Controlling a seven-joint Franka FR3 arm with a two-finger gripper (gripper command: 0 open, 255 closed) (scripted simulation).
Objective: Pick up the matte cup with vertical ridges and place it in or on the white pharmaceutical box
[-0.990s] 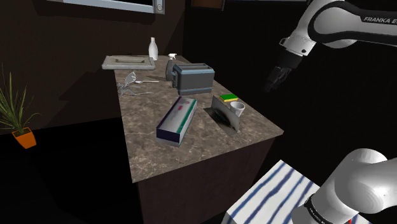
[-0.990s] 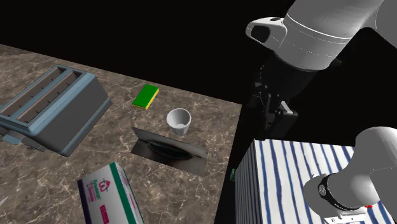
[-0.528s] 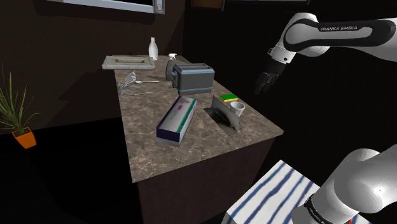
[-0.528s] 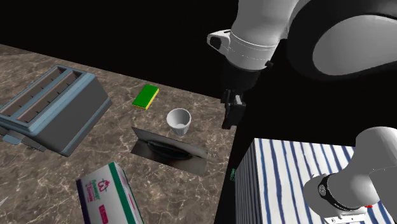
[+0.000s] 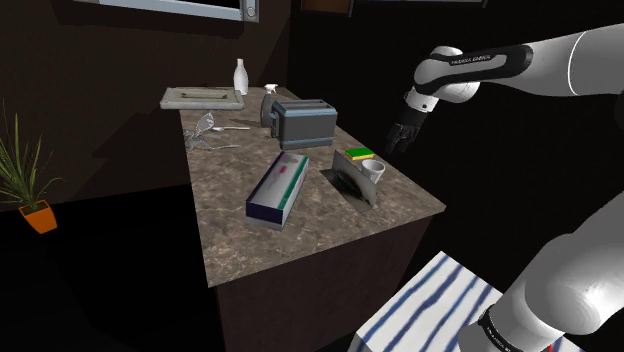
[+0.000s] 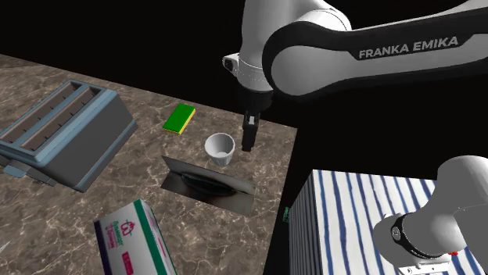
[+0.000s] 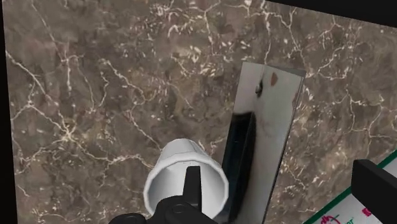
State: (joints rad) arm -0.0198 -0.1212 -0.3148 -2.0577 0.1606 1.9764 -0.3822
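The white cup point(image 6: 220, 148) stands upright, mouth up, near the table's point(image 6: 62, 226) edge on the arm's side. It is between a green sponge point(image 6: 179, 118) and a shiny metal plate point(image 6: 209, 184), just beside the plate. The black hand point(image 6: 247, 134) hangs pointing down over that edge, close to the cup on its outer side and not touching it. In the wrist view its fingers point(image 7: 191, 186) stand spread apart, holding nothing; one of them overlaps the cup's rim in that picture. The white box point(image 5: 280, 187) with green and pink print lies flat toward the middle of the table, with the plate between it and the cup — well apart from the hand. A grey toaster point(image 5: 305, 123) sits beyond the box, nearer the table's far end.
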